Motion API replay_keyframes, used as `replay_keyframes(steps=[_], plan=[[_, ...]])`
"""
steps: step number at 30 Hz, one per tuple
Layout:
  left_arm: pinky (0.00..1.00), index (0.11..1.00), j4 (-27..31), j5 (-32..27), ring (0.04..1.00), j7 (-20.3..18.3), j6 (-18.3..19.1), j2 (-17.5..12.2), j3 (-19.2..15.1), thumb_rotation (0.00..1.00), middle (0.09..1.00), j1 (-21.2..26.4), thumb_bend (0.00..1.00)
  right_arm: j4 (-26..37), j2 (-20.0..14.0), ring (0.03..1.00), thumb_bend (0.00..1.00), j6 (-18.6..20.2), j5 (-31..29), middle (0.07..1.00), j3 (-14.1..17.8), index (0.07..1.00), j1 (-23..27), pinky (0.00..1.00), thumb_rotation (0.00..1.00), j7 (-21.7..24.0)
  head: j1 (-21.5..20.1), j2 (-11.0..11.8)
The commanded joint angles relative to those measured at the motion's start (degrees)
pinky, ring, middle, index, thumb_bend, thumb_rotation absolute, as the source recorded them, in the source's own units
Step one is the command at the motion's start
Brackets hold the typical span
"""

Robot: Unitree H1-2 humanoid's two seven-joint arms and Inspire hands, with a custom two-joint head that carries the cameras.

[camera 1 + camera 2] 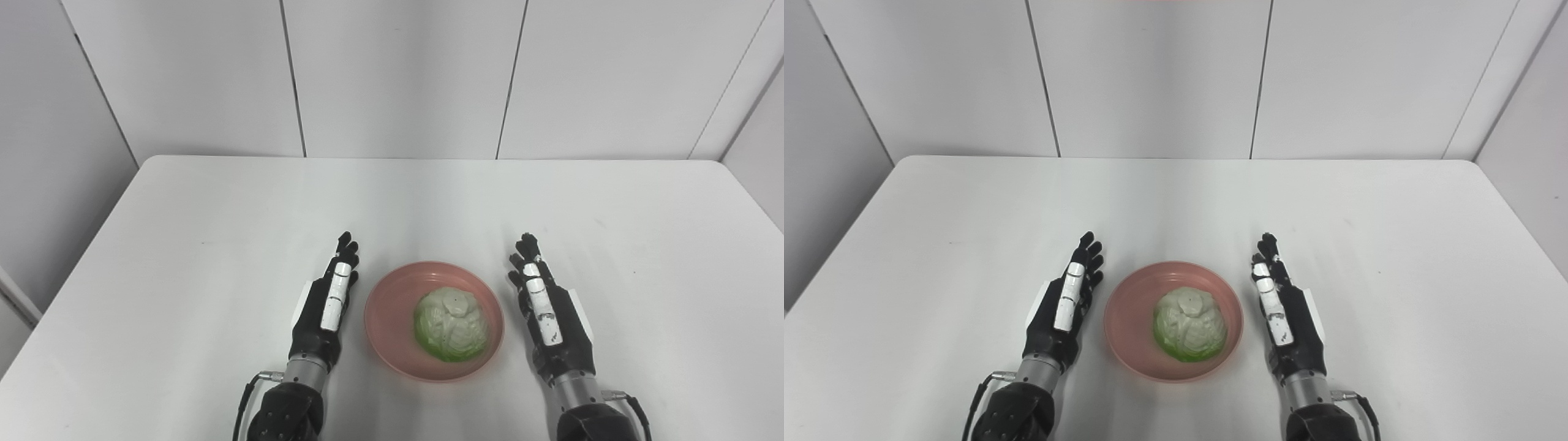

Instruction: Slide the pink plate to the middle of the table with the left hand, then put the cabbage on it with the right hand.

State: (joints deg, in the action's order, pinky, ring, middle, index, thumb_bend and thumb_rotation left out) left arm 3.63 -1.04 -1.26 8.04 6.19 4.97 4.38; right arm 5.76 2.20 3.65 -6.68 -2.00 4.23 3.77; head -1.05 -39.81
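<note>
While the cabbage (452,324) sits in the pink plate (392,306) on the tabletop (184,245), both hands rest apart from it. The left hand (327,303) lies at its 9 o'clock, the right hand (547,306) at 3 o'clock, each empty with fingers extended.

table (245,202): white, matte | wall panels (398,73): grey, vertical seams, behind table

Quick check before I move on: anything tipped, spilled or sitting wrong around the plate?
Nothing stands out. The cabbage sits inside the pink plate, a little toward its right side. The left hand and right hand flank it, fingers apart, holding nothing.
</note>
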Motion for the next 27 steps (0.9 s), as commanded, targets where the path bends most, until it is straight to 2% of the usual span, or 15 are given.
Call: replay_keyframes(steps=[1, 6, 14, 20, 23, 27], plan=[[1.00, 1.000, 1.82, 0.59, 1.000, -0.43, -0.66, -0.33, 0.56, 1.00, 1.000, 1.17, 0.73, 1.99, 0.37, 0.989, 0.68, -1.62, -0.14, 0.994, -0.23, 0.983, 1.25, 1.00, 0.84, 0.27, 0.03, -0.10], [1.00, 1.000, 2.51, 0.37, 1.000, -1.15, 0.71, -1.49, 0.88, 1.00, 1.000, 1.24, 0.74, 1.75, -0.12, 1.000, 0.67, -1.86, -0.09, 1.000, -0.60, 1.000, 1.52, 1.00, 0.85, 0.80, 0.02, -0.12], [1.00, 1.000, 1.66, 0.67, 1.000, -0.17, -0.16, -1.04, 0.48, 1.00, 1.000, 1.34, 0.74, 1.17, 1.08, 0.975, 0.70, -2.39, -0.39, 0.985, 0.43, 0.965, 1.73, 1.00, 0.80, -0.60, 0.01, 0.17], [1.00, 1.000, 1.35, 0.06, 1.000, -0.46, -0.25, -1.06, 0.48, 1.00, 1.000, 1.43, 0.74, 1.52, 0.64, 0.983, 0.71, -1.59, -0.12, 0.996, 0.07, 0.981, 1.70, 1.00, 0.83, -0.05, -0.04, 0.19], [1.00, 1.000, 1.44, -0.09, 1.000, -0.42, 0.20, -0.98, 0.37, 1.00, 1.000, 1.51, 0.74, 1.18, 0.67, 0.979, 0.71, -1.82, -0.36, 0.989, 0.25, 0.975, 1.87, 1.00, 0.81, -0.10, 0.02, 0.28], [1.00, 1.000, 0.56, 0.29, 1.000, -0.33, -1.03, -1.21, 0.31, 1.00, 1.000, 1.76, 0.74, 1.15, 0.15, 0.986, 0.72, -1.52, -0.08, 0.995, -0.06, 0.984, 1.85, 1.00, 0.83, 0.33, 0.00, 0.28]])
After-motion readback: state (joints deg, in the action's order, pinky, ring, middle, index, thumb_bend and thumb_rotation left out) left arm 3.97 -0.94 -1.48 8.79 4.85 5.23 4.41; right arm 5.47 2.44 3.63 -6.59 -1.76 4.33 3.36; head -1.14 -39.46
